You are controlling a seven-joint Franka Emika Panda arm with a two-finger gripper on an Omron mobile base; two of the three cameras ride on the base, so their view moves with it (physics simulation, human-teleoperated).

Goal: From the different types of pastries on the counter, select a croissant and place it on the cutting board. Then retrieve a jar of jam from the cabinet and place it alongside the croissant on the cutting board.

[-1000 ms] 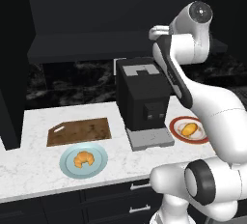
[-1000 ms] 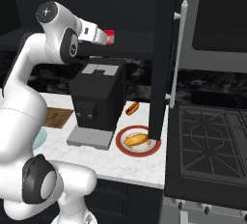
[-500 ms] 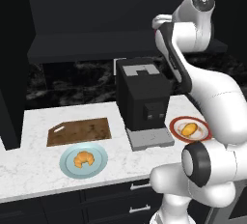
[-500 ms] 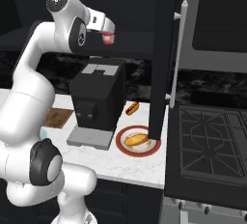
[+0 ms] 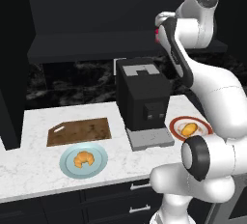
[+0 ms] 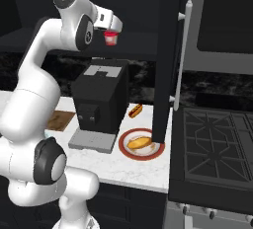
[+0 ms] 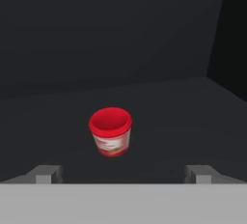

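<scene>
My jaws are spread wide, their two grey fingertips [image 7: 46, 174] standing far apart at the near edge of the hand view, and they grip nothing. Ahead of them, roughly midway between the tips but beyond them, sits the jar of jam [image 7: 111, 137], red lid toward me and pale body below, on the dark floor of the cabinet [image 5: 96, 44]. From the right base view the jar [image 6: 110, 37] shows just under the end of my hand, high above the black coffee machine [image 6: 101, 102]; I cannot tell from there whether anything touches it. My arm is raised high, with the hand up at the level of the cabinet shelf. Down on the white counter [image 5: 29, 165], the croissant [image 5: 83, 158] lies on a round light-blue plate [image 5: 103, 158] near the front edge. The brown cutting board [image 5: 79, 131] lies just behind that plate, to the left of the coffee machine, with its slot handle at the left end. To the right of the machine an oblong orange pastry [image 5: 189, 128] rests on a red-rimmed plate [image 5: 174, 124]. A small hot dog [image 6: 135, 110] lies on the counter farther back, apart from that plate. A dark stove [image 6: 217, 144] stands at the far right.
</scene>
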